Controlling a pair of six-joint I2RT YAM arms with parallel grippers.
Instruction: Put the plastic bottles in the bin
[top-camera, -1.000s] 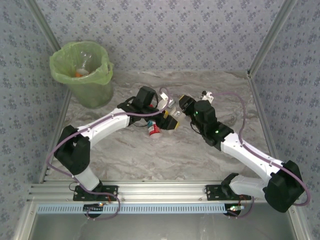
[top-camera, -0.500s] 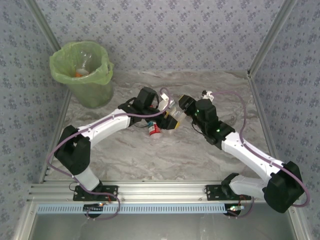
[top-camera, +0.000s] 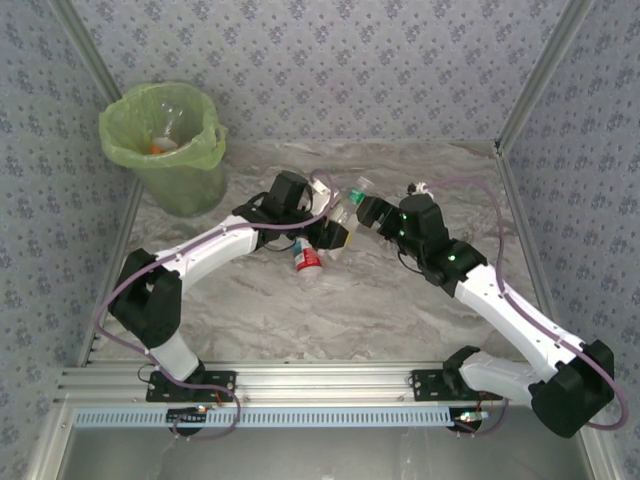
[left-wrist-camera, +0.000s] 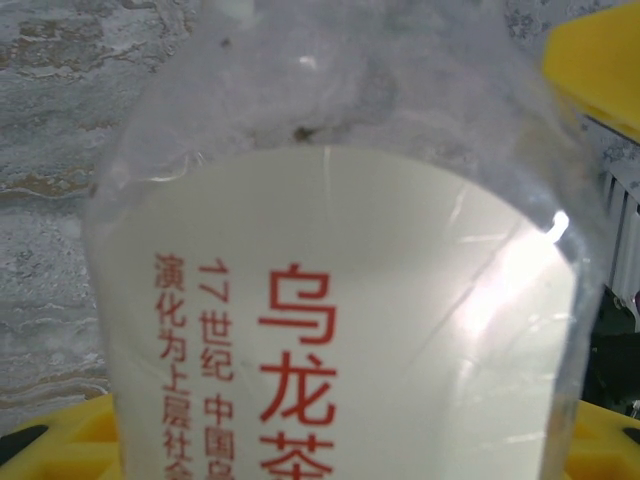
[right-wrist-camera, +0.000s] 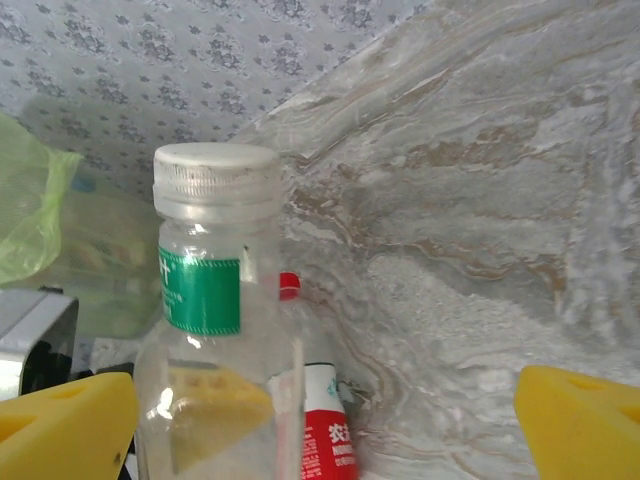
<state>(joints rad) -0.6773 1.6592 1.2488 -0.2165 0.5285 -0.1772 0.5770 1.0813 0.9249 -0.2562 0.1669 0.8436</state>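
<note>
Top external: right gripper (top-camera: 364, 205) has sprung wide, releasing the bottle (top-camera: 355, 192) that left gripper (top-camera: 337, 221) now clamps.

Clear, glossy plastic is seen in the tea bottle (left-wrist-camera: 340, 120), whose white label (left-wrist-camera: 340, 330) is smooth, shiny and printed in red. A ribbed white plastic cap (right-wrist-camera: 215, 172) is shown above a glossy green neck band (right-wrist-camera: 200, 292). The bin (top-camera: 185, 190) is lined with a thin, crinkled, translucent bag (top-camera: 122, 140). The table (top-camera: 400, 310) is finished in a smooth marble pattern, and matt yellow plastic is seen on the pads (right-wrist-camera: 580, 420) of the right gripper (right-wrist-camera: 320, 410).
</note>
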